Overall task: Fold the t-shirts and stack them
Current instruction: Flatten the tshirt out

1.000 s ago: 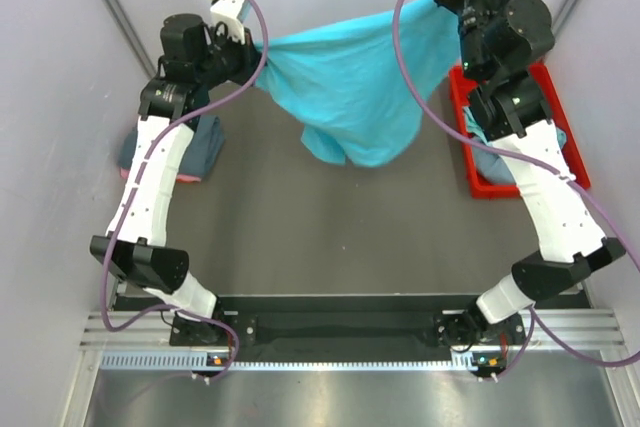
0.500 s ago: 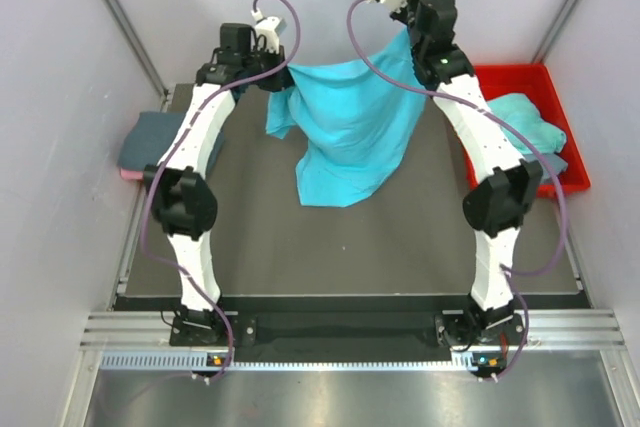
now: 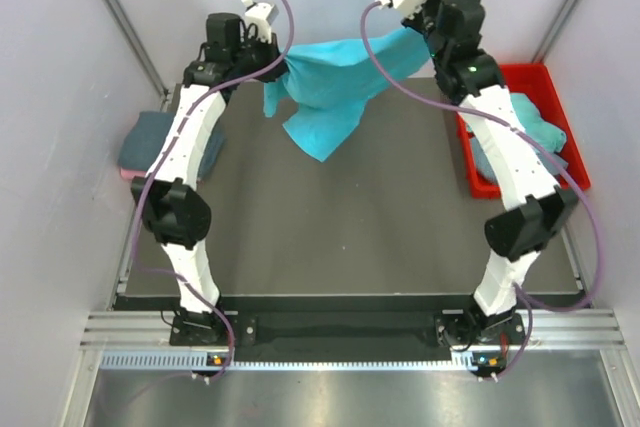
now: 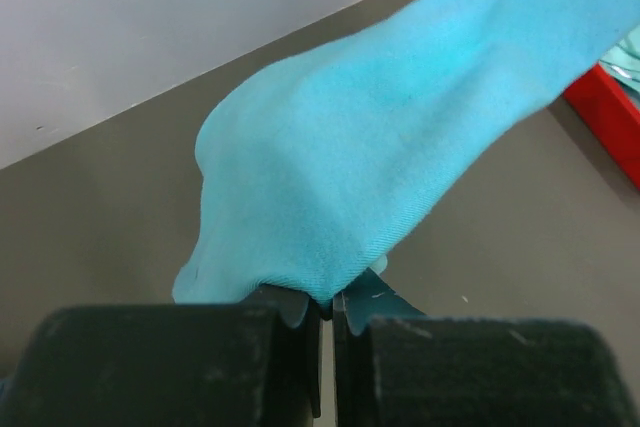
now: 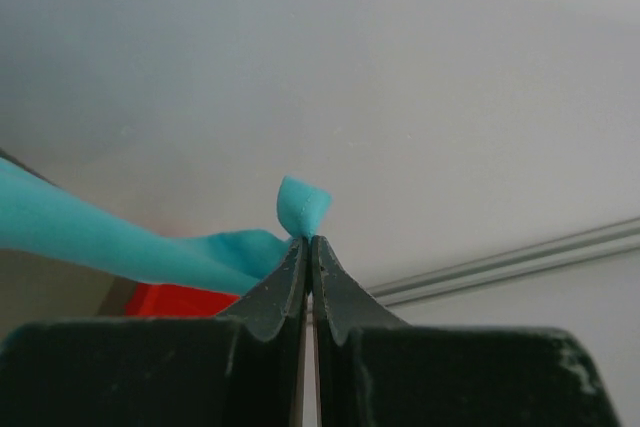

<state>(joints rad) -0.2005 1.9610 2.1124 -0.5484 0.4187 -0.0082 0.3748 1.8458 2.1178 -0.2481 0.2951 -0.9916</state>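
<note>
Grey walls close round the dark table. My left pincer and right pincer are each pinched tight on the turquoise t-shirt, slung between them above the far side. It looks light and limp and it sags. I'd hold it at the corners, though I can't tell which part I grip.

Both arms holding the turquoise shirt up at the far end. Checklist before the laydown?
1. Left gripper shut on turquoise t-shirt: ok.
2. Right gripper shut on it: ok, though only a small tip shows past the jaws.
3. Shirt spread flat between grippers: not ok, bunched, sagging to one corner.
4. Low corner off the table: cannot tell.
5. Folded stack apart from the shirt: ok.
</note>
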